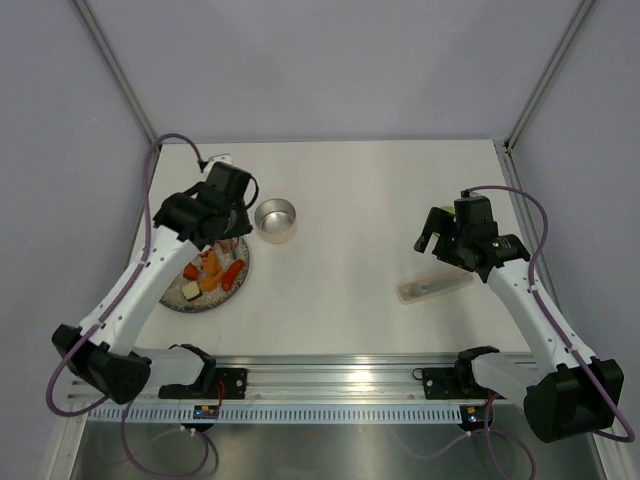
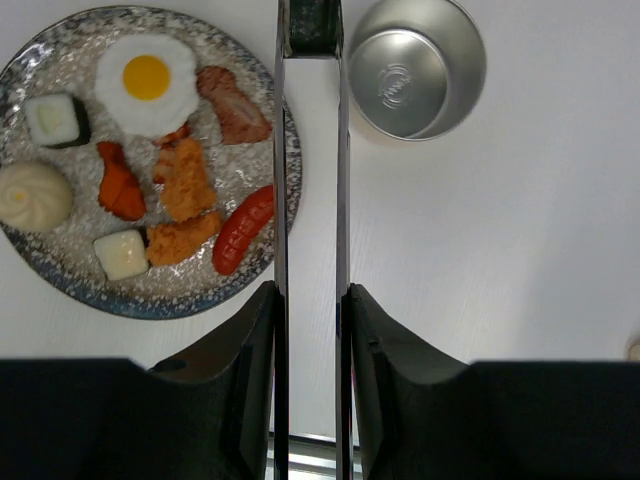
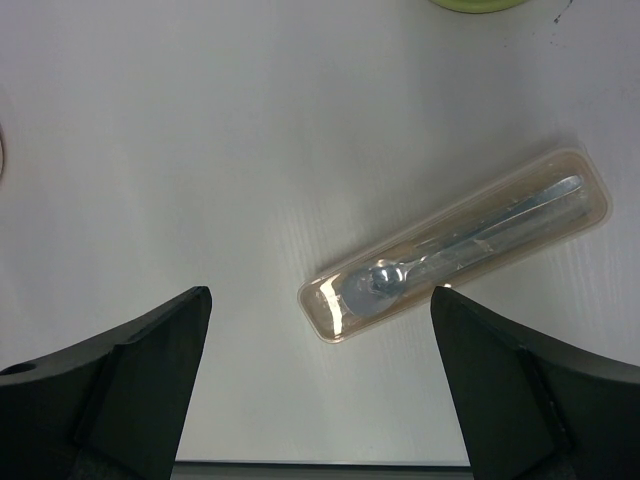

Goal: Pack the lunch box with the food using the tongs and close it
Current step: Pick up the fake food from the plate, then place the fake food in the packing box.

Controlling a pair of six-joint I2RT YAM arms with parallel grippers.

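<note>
Two dishes frame the move — the speckled plate (image 2: 190, 290) of food (image 2: 185, 180) at left, the open lunch box (image 2: 415, 65) just beside it — so the left gripper (image 2: 311, 292), clenched on the tongs (image 2: 343, 200) between them, should swing their tips over the red sausage (image 2: 243, 230) and pinch squarely; the right gripper (image 3: 320, 295) hangs released.

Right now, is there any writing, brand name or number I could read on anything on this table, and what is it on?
None can be read.
The small round shiny steel tin has an embossed mark on its floor, too blurred to read.
</note>
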